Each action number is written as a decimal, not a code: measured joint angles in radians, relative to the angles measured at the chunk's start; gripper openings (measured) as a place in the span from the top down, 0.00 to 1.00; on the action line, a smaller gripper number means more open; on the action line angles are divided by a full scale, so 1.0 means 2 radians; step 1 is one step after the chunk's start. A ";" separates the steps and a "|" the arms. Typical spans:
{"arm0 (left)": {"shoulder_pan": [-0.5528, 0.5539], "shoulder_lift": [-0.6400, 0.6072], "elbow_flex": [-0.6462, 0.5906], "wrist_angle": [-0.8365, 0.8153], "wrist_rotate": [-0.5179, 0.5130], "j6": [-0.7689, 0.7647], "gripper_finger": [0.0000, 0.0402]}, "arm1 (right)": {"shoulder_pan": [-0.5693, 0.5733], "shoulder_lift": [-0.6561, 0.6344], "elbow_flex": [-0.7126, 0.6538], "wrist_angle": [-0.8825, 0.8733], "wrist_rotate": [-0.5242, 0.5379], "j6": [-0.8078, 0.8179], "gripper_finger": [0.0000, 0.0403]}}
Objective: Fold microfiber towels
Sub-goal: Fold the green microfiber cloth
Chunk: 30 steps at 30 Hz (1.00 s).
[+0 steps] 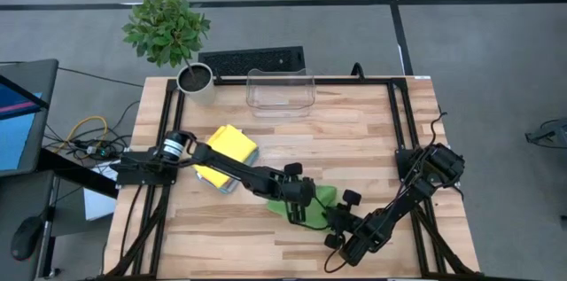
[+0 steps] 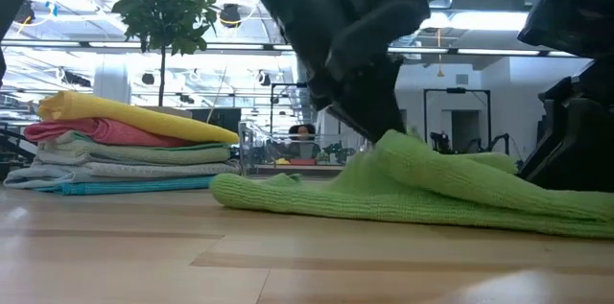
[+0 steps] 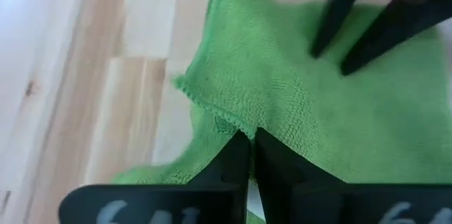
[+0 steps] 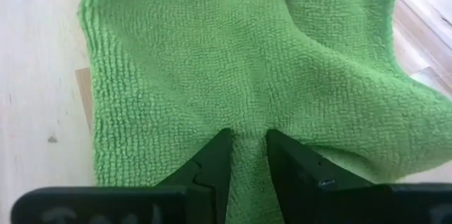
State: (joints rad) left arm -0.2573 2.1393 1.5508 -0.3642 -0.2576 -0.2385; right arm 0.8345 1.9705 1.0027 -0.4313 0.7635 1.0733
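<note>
At mid-table, toward the front: nubbly lime green towel (image 1: 306, 203) lying rumpled, being pinched at its edge by left gripper (image 3: 251, 146), fingers closed; being nipped by right gripper (image 4: 246, 155) around a raised fold. Behind, soft folded stack (image 2: 125, 146).

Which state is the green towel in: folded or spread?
Partly folded: the green towel lies bunched in layers, with both grippers pinching it.
</note>
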 joint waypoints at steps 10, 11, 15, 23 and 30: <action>-0.017 0.000 0.000 -0.029 -0.113 -0.022 0.93 | 0.001 0.000 0.000 0.001 -0.001 0.000 0.70; -0.019 0.000 0.000 -0.035 -0.111 -0.021 0.92 | 0.001 0.000 0.000 0.001 -0.001 0.000 0.70; -0.022 0.000 0.000 -0.050 -0.096 -0.027 0.87 | 0.001 0.000 0.000 0.002 -0.001 0.000 0.70; -0.036 -0.003 0.002 -0.064 -0.096 -0.038 0.68 | 0.001 0.000 0.000 0.003 -0.002 0.000 0.70; -0.072 -0.049 0.000 0.007 -0.130 -0.070 0.61 | 0.001 0.000 0.000 0.003 -0.001 0.000 0.70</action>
State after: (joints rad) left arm -0.4010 2.0413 1.5504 -0.3493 -0.5169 -0.3780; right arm 0.8356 1.9705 1.0027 -0.4255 0.7610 1.0727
